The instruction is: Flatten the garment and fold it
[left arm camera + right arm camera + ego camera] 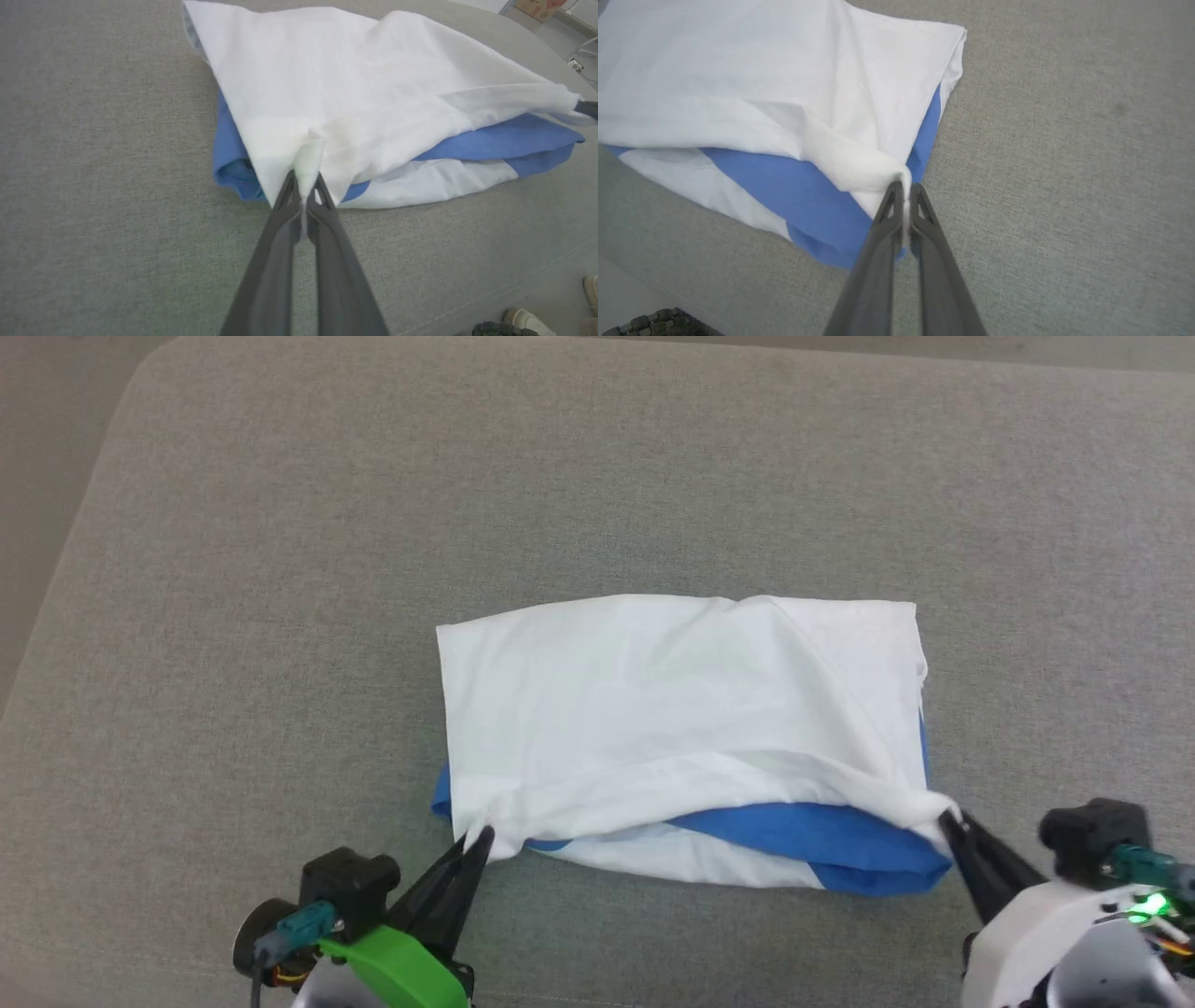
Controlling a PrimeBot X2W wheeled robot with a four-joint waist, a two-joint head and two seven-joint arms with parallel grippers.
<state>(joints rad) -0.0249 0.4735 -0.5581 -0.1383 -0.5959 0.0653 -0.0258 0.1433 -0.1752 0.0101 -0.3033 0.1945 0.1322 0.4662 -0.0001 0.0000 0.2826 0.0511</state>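
Observation:
The garment (672,709), a white T-shirt with blue sleeves, lies partly folded on the grey surface in the head view. Its white top layer is doubled over blue and white layers that show along the near edge. My left gripper (481,838) is shut on the near left corner of the white layer, seen close up in the left wrist view (306,179) where cloth (355,93) bunches between the fingertips. My right gripper (950,821) is shut on the near right corner, pinching a rolled white fold (859,163) at its tips (906,186).
The grey padded surface (280,569) spreads wide around the garment, with its rounded edge at the far left. A shoe (525,319) shows on the floor at the lower right of the left wrist view. A dark object (649,322) sits at the lower left of the right wrist view.

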